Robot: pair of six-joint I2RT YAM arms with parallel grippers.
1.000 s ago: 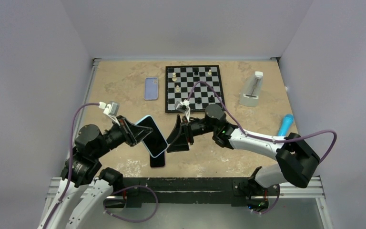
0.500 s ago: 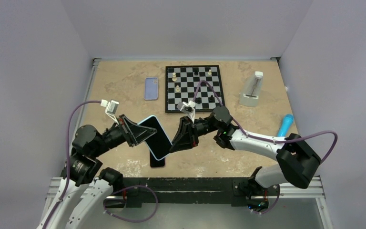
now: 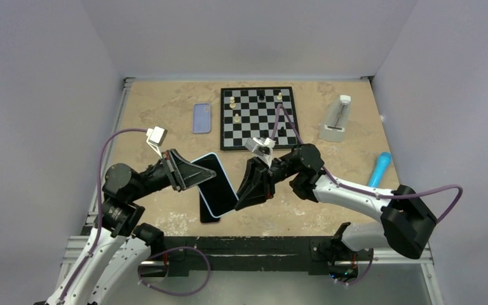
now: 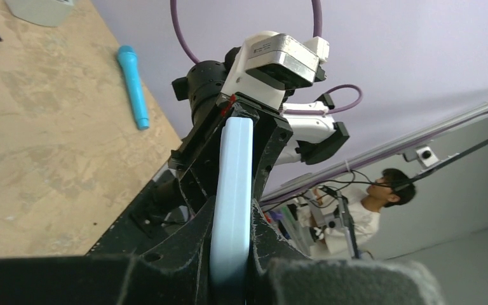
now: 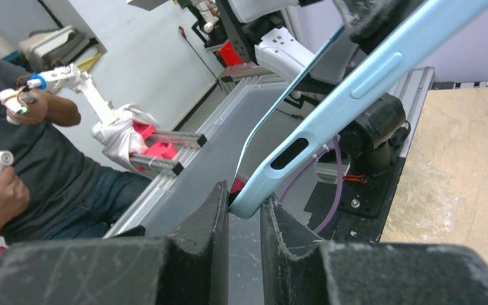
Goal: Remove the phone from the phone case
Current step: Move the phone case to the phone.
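Note:
A phone with a dark screen sits in a light blue phone case and is held tilted above the table's near middle. My left gripper is shut on the case's left end; in the left wrist view the case's blue edge runs up from between my left gripper. My right gripper comes from the right and is shut on the case's near right corner. In the right wrist view that corner of the case is pinched at the tips of the right gripper.
A flat black phone-like slab lies on the table under the held phone. Farther back lie a lavender case and a chessboard with a few pieces. A white stand and a blue tube are at the right.
My right gripper, open beside the phone a second ago, has moved in and shut on the case's corner. Both arms and the phone have shifted a little to the right.

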